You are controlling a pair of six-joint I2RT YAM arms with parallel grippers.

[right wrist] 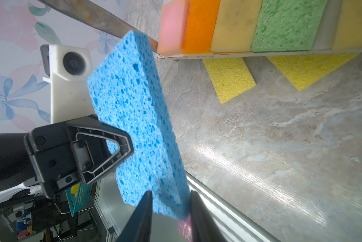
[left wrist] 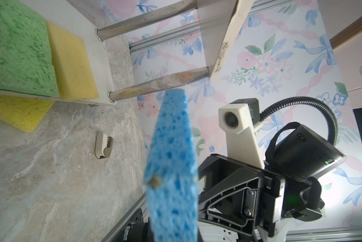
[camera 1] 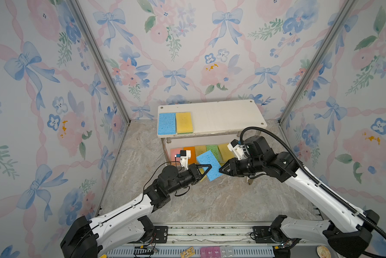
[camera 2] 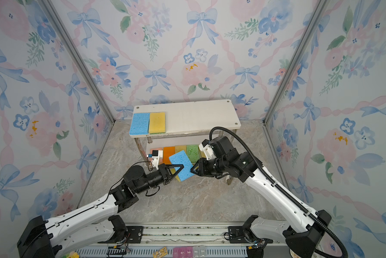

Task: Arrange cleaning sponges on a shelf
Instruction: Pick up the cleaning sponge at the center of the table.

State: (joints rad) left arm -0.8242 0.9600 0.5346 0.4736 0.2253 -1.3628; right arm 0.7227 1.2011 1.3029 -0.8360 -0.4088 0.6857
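Observation:
Both grippers meet on one blue sponge [camera 1: 210, 164] [right wrist: 134, 117], which hangs tilted above the floor in front of the shelf [camera 1: 221, 116]. My left gripper [camera 1: 207, 168] is shut on its left edge. My right gripper [right wrist: 169, 193] [camera 1: 220, 170] is closing, with a finger on each side of the opposite corner. On the top board lie a blue sponge [camera 1: 166, 122] and a yellow sponge [camera 1: 184, 122], side by side at the left end. The lower board holds pink [right wrist: 171, 27], orange [right wrist: 199, 27], mustard [right wrist: 234, 25], green [right wrist: 284, 25] and yellow [right wrist: 354, 23] sponges in a row.
Two bright yellow sponges [right wrist: 228, 81] [right wrist: 308, 67] lie on the marble floor, partly under the shelf's front edge. A small grey clip [left wrist: 103, 145] [camera 1: 249, 182] lies on the floor near the shelf's right front leg [left wrist: 155, 86]. Floral walls close in three sides.

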